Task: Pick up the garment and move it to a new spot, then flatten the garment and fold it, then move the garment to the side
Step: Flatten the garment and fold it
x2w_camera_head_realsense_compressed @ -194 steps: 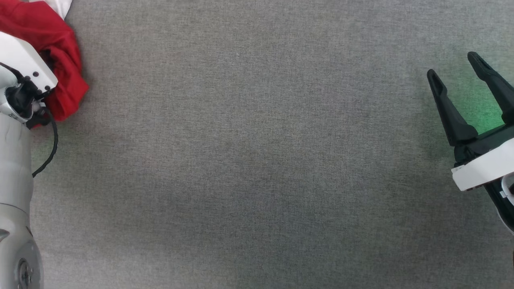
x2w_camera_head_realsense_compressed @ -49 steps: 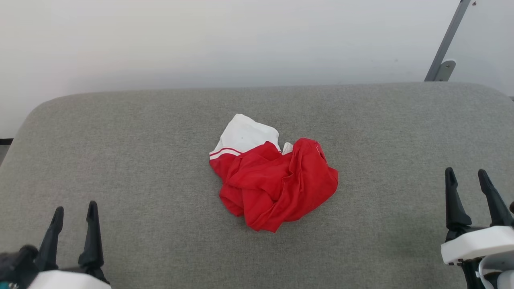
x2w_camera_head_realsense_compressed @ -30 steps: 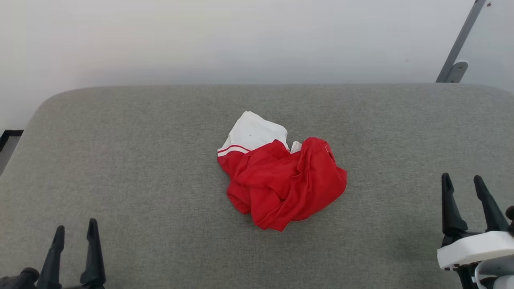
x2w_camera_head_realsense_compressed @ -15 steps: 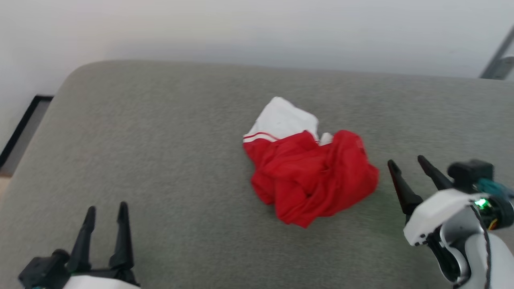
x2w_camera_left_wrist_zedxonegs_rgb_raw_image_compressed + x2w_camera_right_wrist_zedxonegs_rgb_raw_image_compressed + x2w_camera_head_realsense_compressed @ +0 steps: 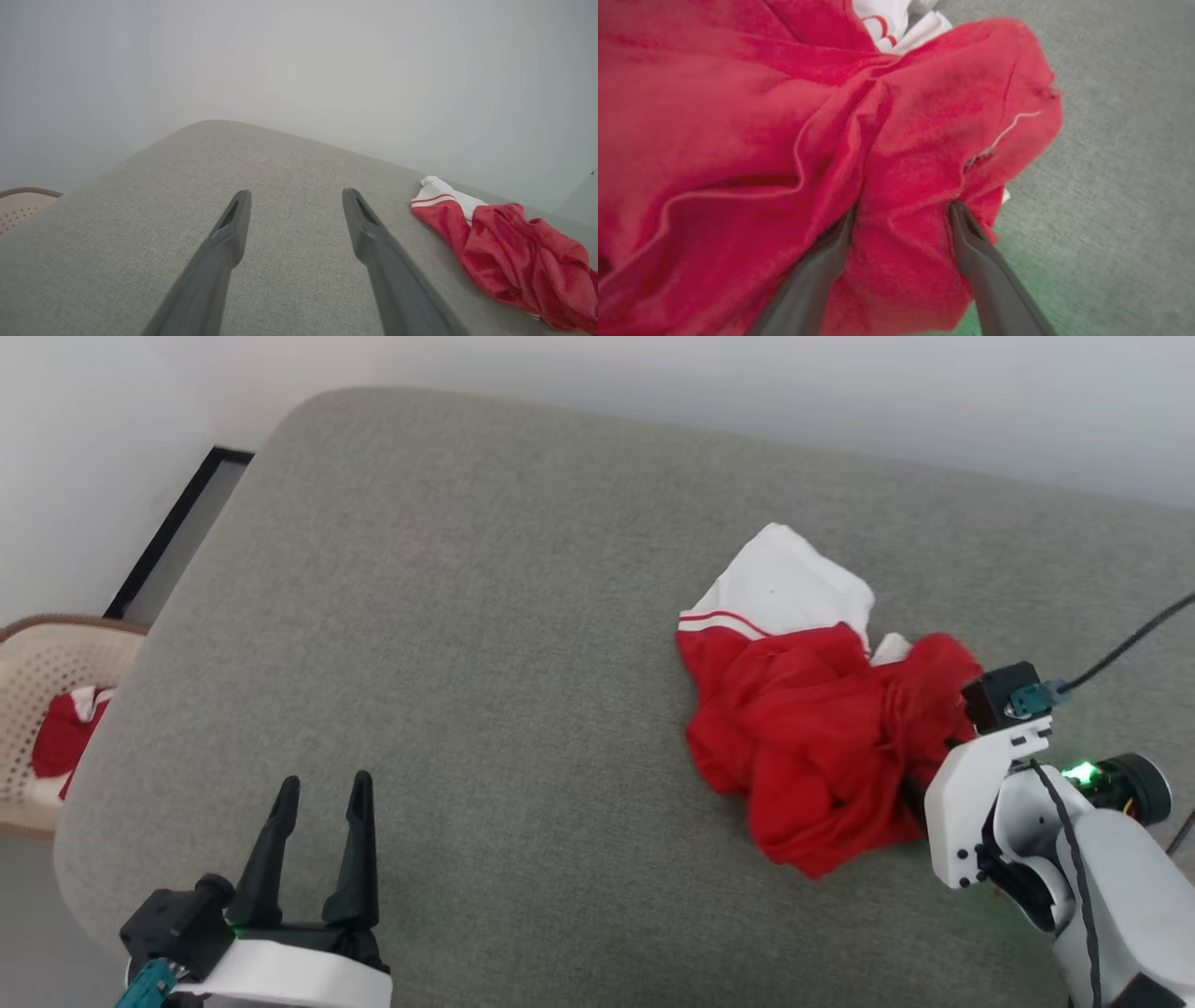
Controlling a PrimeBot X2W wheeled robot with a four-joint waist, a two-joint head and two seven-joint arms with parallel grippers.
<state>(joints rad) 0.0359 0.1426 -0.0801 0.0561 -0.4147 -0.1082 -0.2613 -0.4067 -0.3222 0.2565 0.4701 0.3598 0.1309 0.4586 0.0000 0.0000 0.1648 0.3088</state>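
Left hand (image 5: 326,779) hasn't done much: still spread wide and empty, well left of the garment (image 5: 812,747), which sits in a crumpled heap on the grey cushion (image 5: 467,569). Big change is the right hand (image 5: 902,210): a moment ago it was just off the garment's right edge, now it's pushed wide open into the red folds there, gripping nothing yet. Looks like the pickup's next, once it closes.
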